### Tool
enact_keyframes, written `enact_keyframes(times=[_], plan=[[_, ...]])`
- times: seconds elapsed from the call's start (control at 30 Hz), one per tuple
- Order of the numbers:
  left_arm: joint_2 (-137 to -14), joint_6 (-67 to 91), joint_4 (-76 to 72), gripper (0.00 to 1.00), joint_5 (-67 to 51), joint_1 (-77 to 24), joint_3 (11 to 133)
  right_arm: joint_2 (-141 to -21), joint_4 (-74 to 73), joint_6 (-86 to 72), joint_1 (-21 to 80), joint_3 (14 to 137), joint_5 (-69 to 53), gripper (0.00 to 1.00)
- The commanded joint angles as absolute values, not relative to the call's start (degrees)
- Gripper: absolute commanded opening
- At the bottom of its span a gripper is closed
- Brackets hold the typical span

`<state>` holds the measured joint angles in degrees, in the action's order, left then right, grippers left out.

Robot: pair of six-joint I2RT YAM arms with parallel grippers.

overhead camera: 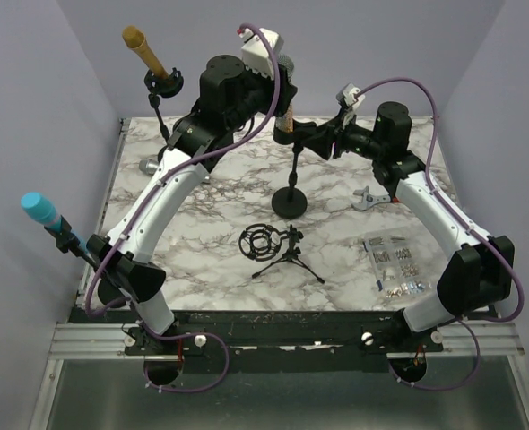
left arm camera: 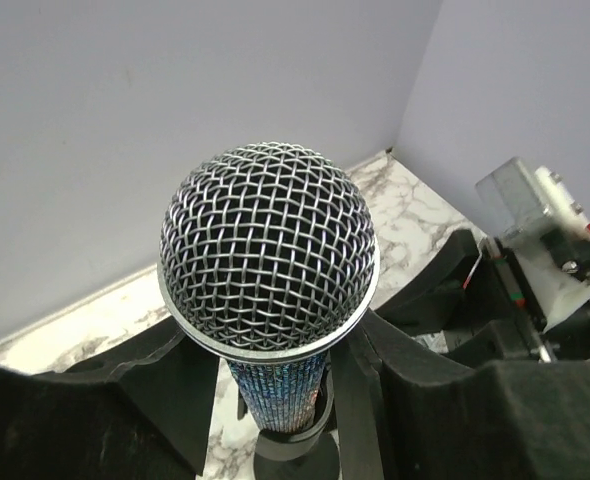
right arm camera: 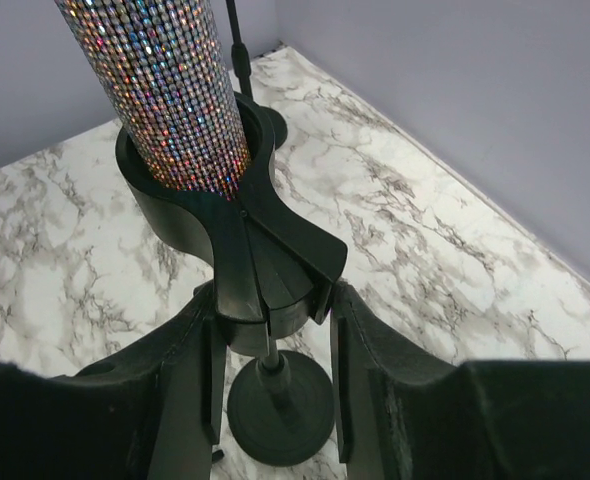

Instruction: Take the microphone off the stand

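left hand (left arm camera: 275,405) was clamped on the microphone (left arm camera: 268,245), right hand (right arm camera: 275,340) closed on the clip (right arm camera: 265,250), so I'd have pulled straight up, slowly.

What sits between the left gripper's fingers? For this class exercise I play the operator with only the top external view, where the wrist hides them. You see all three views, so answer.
Observer: The left gripper is shut on the microphone, on its glittery body just under the mesh head.
Operator: Is the microphone out of the stand's clip?
Observer: No. The right wrist view shows its body seated in the black clip.
Operator: And the right gripper?
Observer: The right gripper has a finger on either side of the clip's lower part, above the round base. They press it.
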<state>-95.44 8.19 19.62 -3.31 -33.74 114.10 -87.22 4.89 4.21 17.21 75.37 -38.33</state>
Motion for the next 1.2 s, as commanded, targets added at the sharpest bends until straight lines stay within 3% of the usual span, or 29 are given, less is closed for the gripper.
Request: enact_keyframes(times=[0.0,0.2,0.47,0.9,1.03,1.17], plan=[[-96.84,2.45,16.23,0.0,3.24,-36.37,125.45,-88.54,0.56,4.31,15.91,74.88,-35.85,0.01],[-100.77,1.23,19.68,0.0,5.97,-38.62,132.32,-88.78,0.21,4.63,16.08,74.75,-34.63,0.01],[-94.4,-1.49,18.72,0.0,9.36,-40.32,133.28,-89.86,-1.79,5.36,16.08,74.82,-32.24,0.01],[-69.86,5.1,16.56,0.0,11.19,-40.43,101.35,-88.59,-2.7,4.59,16.08,74.71,-30.01,0.04],[-65.28,3.71,16.08,0.0,14.61,-40.23,92.92,-88.25,-3.16,3.85,16.09,74.88,-29.99,0.11],[-63.95,6.5,19.62,0.0,15.64,-37.58,88.79,-87.48,-3.35,2.78,16.25,74.98,-29.98,0.4]])
